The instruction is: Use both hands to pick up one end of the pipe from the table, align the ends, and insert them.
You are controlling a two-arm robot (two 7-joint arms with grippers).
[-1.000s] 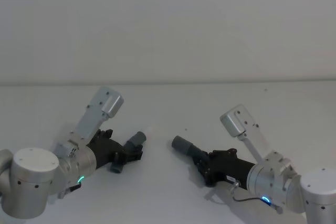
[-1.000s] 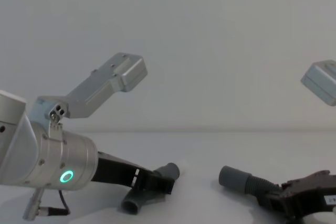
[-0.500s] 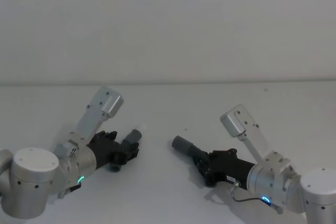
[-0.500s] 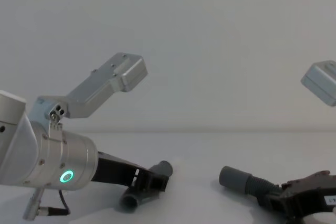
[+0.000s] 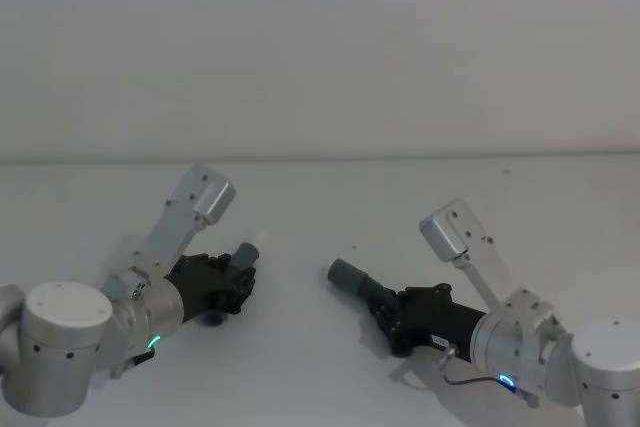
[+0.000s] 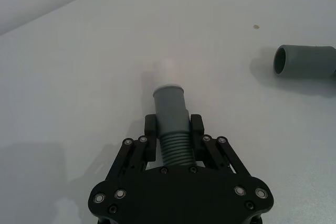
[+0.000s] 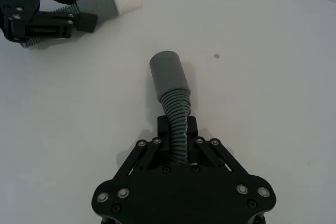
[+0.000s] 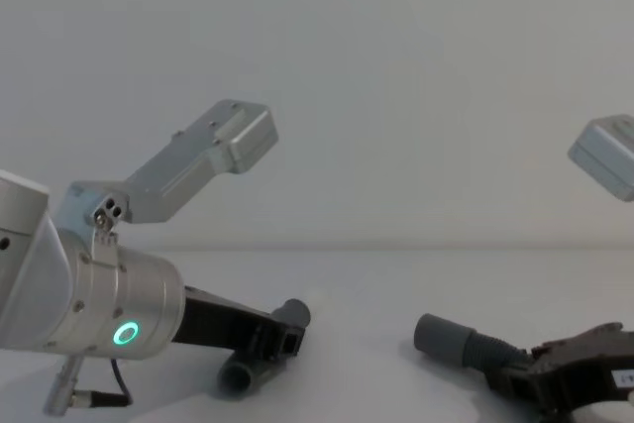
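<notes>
L pincer clamps short hose grey cuff | R pincer clamps long hose ribs | grips leave tip free, well off socket cuff

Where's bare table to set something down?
Free: the table strip between the pale tip and socket cuff, and the far table up to the wall. Crowded: near side, where the left claw grips the short piece and the right claw the long piece.

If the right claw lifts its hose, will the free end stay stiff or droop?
Probably droops slightly: the right claw grips the hose on its ribbed middle, which looks bent and flexible. Its round socket end might roll if released.
</notes>
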